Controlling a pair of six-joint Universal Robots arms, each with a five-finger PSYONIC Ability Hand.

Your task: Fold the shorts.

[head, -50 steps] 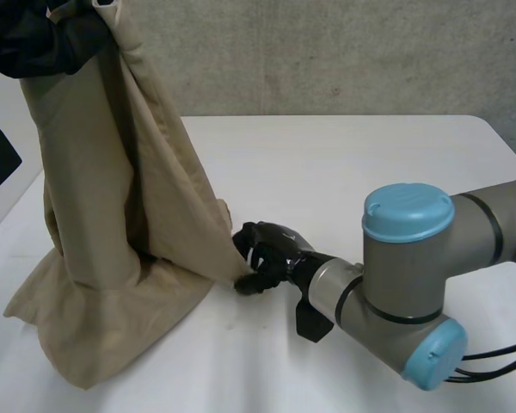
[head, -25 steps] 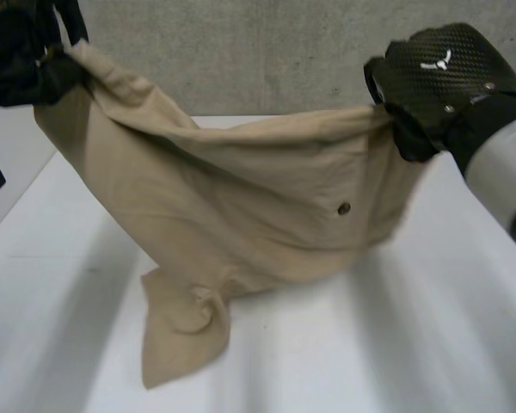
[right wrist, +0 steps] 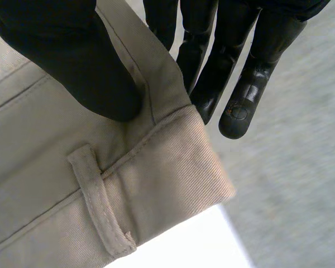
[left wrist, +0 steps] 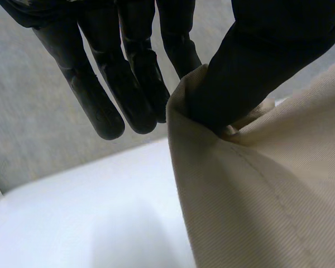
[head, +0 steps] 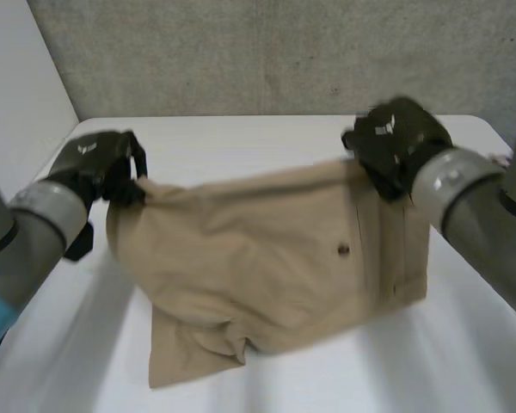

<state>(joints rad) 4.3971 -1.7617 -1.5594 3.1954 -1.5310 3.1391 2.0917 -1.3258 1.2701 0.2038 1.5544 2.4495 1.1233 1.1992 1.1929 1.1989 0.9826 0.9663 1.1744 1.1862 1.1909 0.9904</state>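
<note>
Head view, left side: the left hand (head: 99,163) is raised above the white table (head: 241,138) and is closed on the upper left corner of the shorts (head: 267,258). In the left wrist view, that corner is pinched under the thumb (left wrist: 257,67) against one finger, while the other fingers (left wrist: 100,106) are held straight and free of the cloth.

Between the hands, the beige shorts are hung as a spread-out sheet – the top edge is nearly straight, and the lower part is bunched and rests on the table. A small button (head: 343,249) is seen on the right half.

At the right, the right hand (head: 396,142) is closed on the upper right corner. In the right wrist view, the waistband (right wrist: 173,167) is clamped by the thumb next to a belt loop (right wrist: 100,206), with straight fingers behind it.

Risks, as judged:
- Either corner may slip, since only a narrow margin of cloth is held by each thumb.
- If the shorts are lowered as they hang, creases are likely to be set in by the bunched lower part.
- A skewed lay may result from the bunched lower part.

Not determinable: how the layers lie in the bunched lower part, and whether the left corner belongs to the waistband – the seam there is hidden by the thumb.
</note>
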